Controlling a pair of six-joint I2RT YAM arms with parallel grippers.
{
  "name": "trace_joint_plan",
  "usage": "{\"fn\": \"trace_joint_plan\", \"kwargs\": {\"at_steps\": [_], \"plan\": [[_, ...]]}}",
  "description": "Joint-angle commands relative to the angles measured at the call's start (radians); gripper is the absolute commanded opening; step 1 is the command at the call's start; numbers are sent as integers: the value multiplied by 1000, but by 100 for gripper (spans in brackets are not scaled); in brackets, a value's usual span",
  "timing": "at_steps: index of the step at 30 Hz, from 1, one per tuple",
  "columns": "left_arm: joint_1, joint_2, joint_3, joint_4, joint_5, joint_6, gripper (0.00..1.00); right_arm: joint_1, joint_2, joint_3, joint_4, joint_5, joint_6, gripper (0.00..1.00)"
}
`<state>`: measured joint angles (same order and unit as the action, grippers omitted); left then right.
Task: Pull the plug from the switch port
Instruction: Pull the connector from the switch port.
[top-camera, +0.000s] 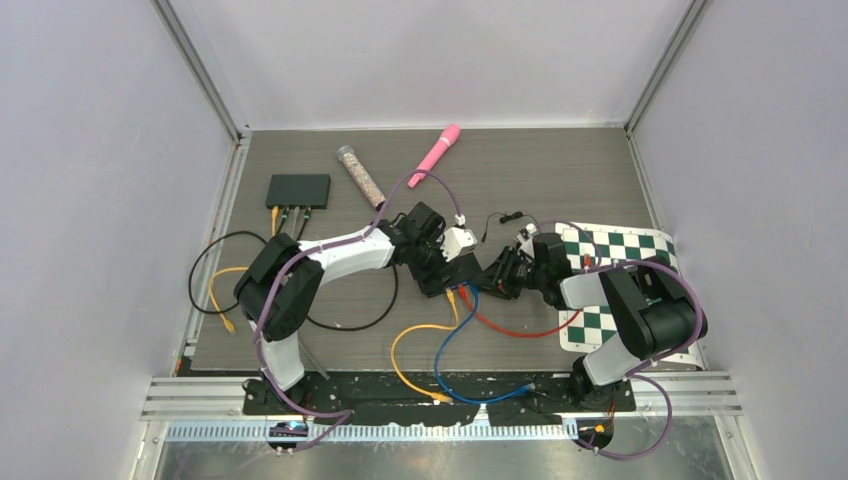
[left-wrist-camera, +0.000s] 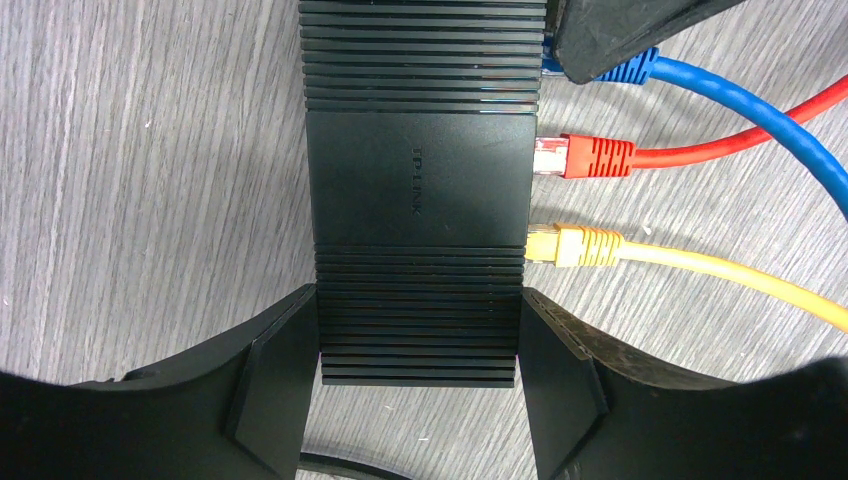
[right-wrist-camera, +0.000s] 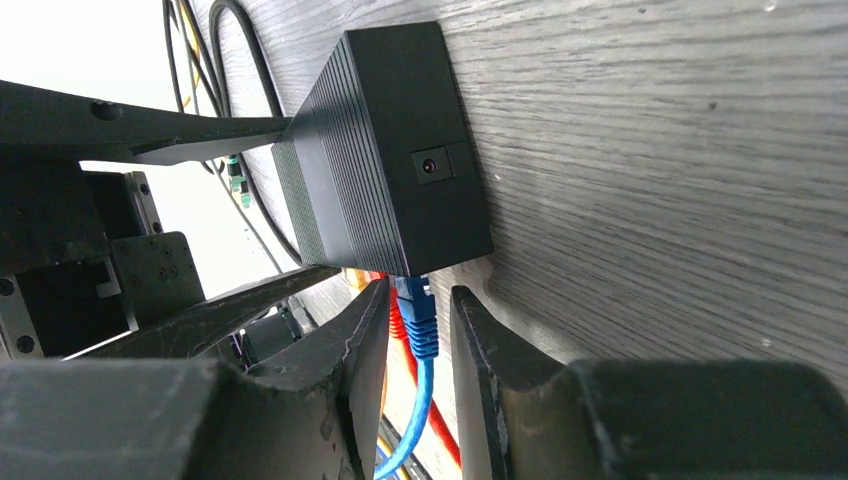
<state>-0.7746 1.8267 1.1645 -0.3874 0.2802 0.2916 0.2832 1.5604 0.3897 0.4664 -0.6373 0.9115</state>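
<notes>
A black switch (left-wrist-camera: 418, 190) lies on the grey table, also seen in the top view (top-camera: 436, 277) and the right wrist view (right-wrist-camera: 385, 170). Blue (left-wrist-camera: 625, 68), red (left-wrist-camera: 590, 157) and yellow (left-wrist-camera: 575, 246) plugs sit in its ports on one side. My left gripper (left-wrist-camera: 420, 350) is shut on the switch, one pad against each side. My right gripper (right-wrist-camera: 420, 300) straddles the blue plug (right-wrist-camera: 418, 310) just at the port, jaws narrow with small gaps showing beside the plug. One of its fingers (left-wrist-camera: 620, 30) covers part of the blue plug in the left wrist view.
A second black switch (top-camera: 297, 190) with cables sits at the back left. A pink stick (top-camera: 435, 155) and a clear tube (top-camera: 361, 176) lie behind. A green chessboard mat (top-camera: 610, 280) lies under the right arm. Cables (top-camera: 450, 345) loop toward the near edge.
</notes>
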Motion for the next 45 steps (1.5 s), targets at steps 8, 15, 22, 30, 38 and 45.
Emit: {"fn": "trace_joint_plan", "kwargs": {"at_steps": [8,15,22,30,38,45], "plan": [[-5,57,6,-133,32,-21,61,26,100,11,174,-73,41,19],[-5,56,-1,-132,34,-31,61,24,81,12,134,-73,13,9],[-5,50,-6,-127,37,-30,61,14,66,18,110,-66,26,24],[-5,30,-27,-111,50,-27,61,0,69,25,141,-11,98,38],[-5,30,-26,-113,57,-25,61,-19,46,-2,171,22,197,38],[-5,40,-22,-111,57,-24,60,-19,54,-3,211,22,301,39]]}}
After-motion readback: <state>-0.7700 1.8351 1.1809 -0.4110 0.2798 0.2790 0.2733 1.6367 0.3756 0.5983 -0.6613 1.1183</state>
